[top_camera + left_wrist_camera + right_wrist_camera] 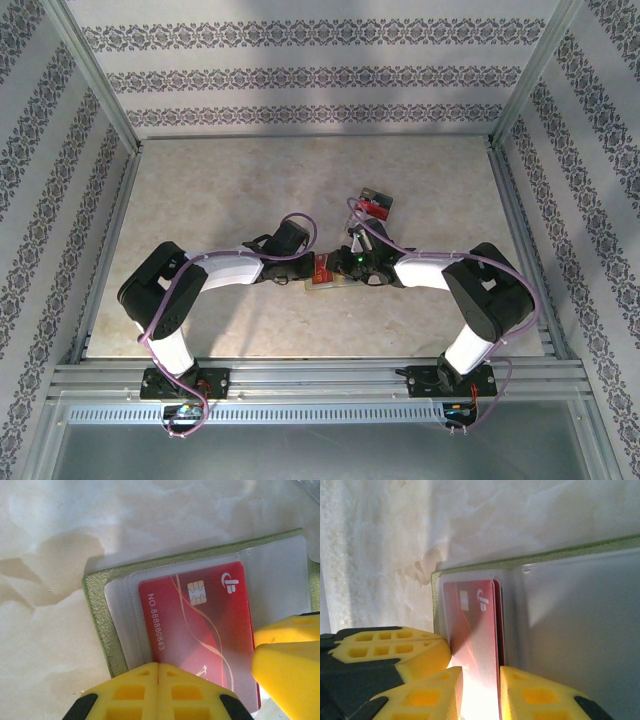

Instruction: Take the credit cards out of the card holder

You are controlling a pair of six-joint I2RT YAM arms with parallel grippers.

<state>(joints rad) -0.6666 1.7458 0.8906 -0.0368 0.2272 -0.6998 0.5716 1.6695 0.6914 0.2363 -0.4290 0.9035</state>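
Right end effector (480, 680) pinches red card (470, 625) inside card holder (570, 620)

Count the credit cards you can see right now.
3. One red card sits in the card holder, pinched by the right tool. A second red card and a greyish card lie together farther back. Others may be hidden.

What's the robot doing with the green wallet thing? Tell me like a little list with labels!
table: pale marbled top
card holder: green, lying open, clear pockets facing up
red card: in a clear pocket, one edge pinched
left gripper: jaws shut, tips at the holder's edge
right gripper: jaws closed on the red card
loose cards: lying farther back, apart from the holder
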